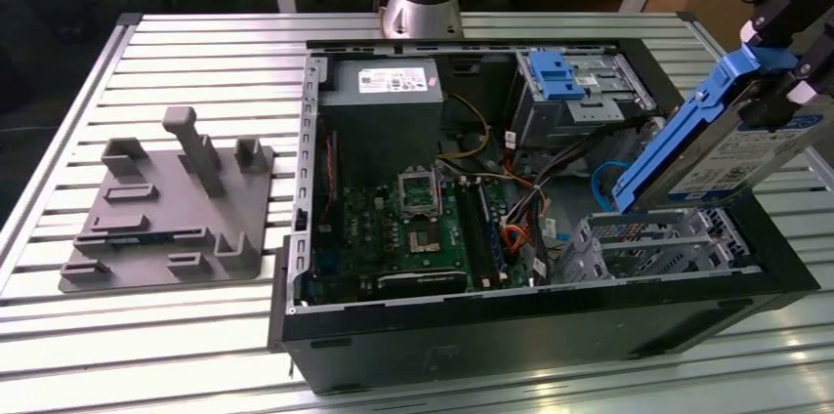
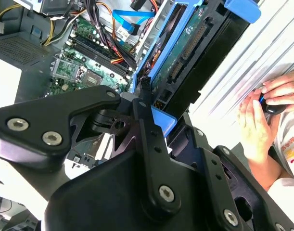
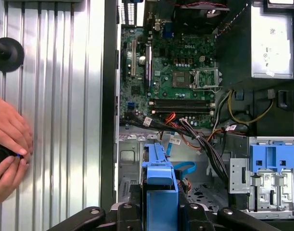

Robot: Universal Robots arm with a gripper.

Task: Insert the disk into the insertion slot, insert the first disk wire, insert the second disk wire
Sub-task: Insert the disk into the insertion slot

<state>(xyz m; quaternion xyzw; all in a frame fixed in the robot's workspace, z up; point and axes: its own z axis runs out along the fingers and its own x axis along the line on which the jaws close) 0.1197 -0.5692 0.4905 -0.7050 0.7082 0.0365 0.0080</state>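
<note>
Clamping the disk (image 1: 729,145) by its blue carrier (image 3: 159,168), the gripper (image 3: 159,209) holds it tilted at the exterior view's right, low end just over the insertion slot (image 1: 658,243). Stiff, weighty, shock-shy, I judge — take the carrier, never the board (image 2: 185,53). That board faces the second wrist view — the exterior view shows the tilt.

The top of the insertion slot (image 1: 658,238) is left open, though the disk (image 1: 710,141) is held tilted just above it by the gripper (image 3: 159,204). On the motherboard (image 1: 417,228) side, passage is crowded by a bundle of cables (image 1: 541,194). The far side is blocked by the grey bay (image 1: 573,82), the near side by the case wall (image 1: 548,321). A person's hands (image 3: 9,144) are kept outside the case, on the table (image 3: 55,120).
</note>
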